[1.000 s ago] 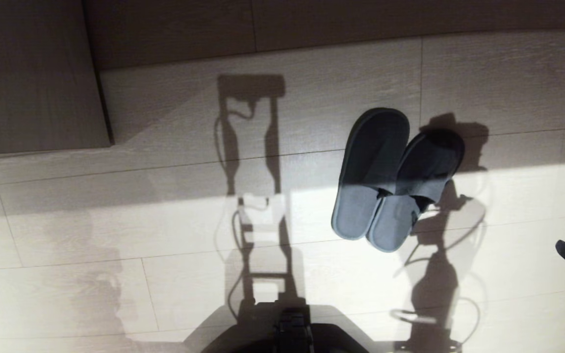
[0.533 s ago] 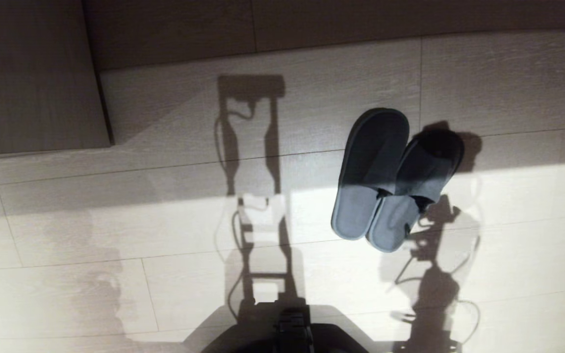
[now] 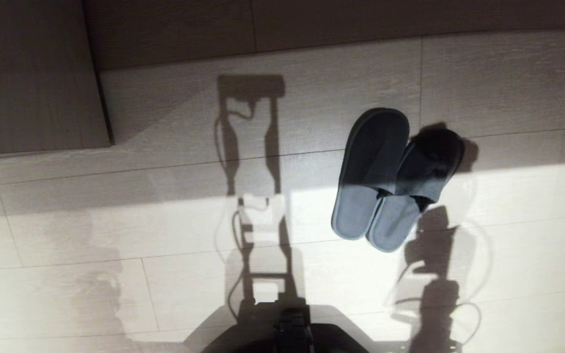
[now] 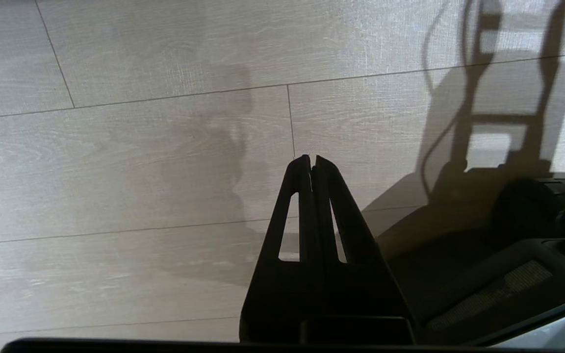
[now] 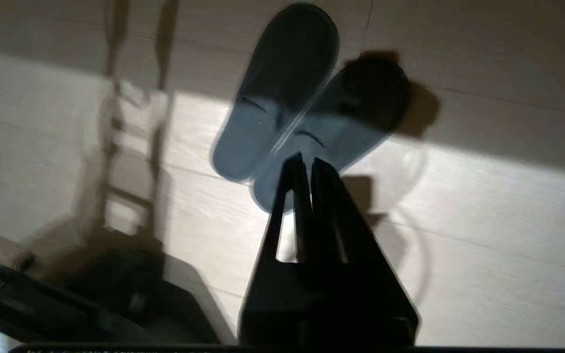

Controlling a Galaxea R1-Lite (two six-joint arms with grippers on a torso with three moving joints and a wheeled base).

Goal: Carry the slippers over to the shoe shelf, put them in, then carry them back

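- Lying on the floor [image 3: 165,284], the slippers [image 3: 385,181]: 2 grey-blue slides side by side, overlapping along their inner edges, toes in shade and heels in a bright patch of light.
- Hanging above the floor short of the pair, the right tool [image 5: 307,164], clenched with nothing between the jaws; tips seen just over the heel end of the slippers in the right wrist view, contact not apparent. Absent from the head view, only a shadow falling beside the heels.
- Parked beside the robot's base [image 4: 532,211], the left tool [image 4: 310,159], likewise clenched and empty, pointing at bare floor planks.
- Standing at the upper left of the head view, a wood-grain panel [image 3: 32,73] with a dark edge; impossible to tell whether part of the shoe shelf, no open cubby visible.
- Judging progress: no grasp in place, slippers on the floor and well apart from any shelf opening. Impossible to tell from this alone whether the trip to the shelf lies ahead or the pair already sits back in place.
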